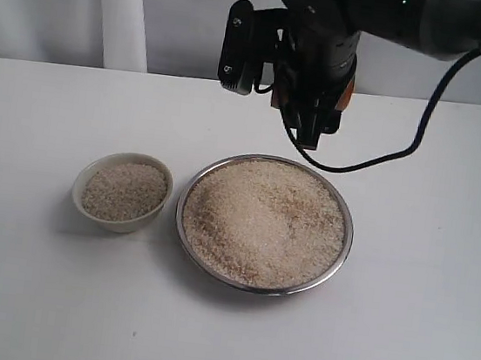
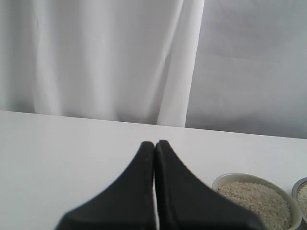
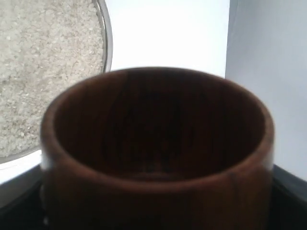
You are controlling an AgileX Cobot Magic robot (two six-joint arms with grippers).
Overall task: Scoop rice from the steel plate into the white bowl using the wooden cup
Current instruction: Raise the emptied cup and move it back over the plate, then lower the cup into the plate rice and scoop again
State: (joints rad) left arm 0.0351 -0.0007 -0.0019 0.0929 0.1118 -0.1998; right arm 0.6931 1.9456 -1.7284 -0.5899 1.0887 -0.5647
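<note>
Right wrist view first: my right gripper [image 1: 311, 123] is clamped on the wooden cup [image 3: 158, 191]. Dark finger parts peek out on either side of its wall, and the mouth is turned toward the lens. The inside reads dark and bare, with no grains that I can make out, so I'd call this the approach to a scoop and not the carry. Just past the cup's lip there's the rim of the steel plate [image 3: 106, 43] and the rice [image 3: 43, 72] spread across it. From the exterior view I'm hanging above the plate's far edge, clear of the grains and touching nothing. That's a sensible spot for tilting the mouth down and dragging through the heap. The white bowl [image 1: 119, 225] sits just beside the plate on its left, a slim gap between them, and it has rice in it nearly to the brim. Parked that close, it makes for a short carry, though that gap over the table [image 1: 414, 342] is where I'd expect spills. My left gripper [image 2: 154, 146] has its fingers pressed together on nothing. It idles well above the table, off to the side, out of my working lane.
</note>
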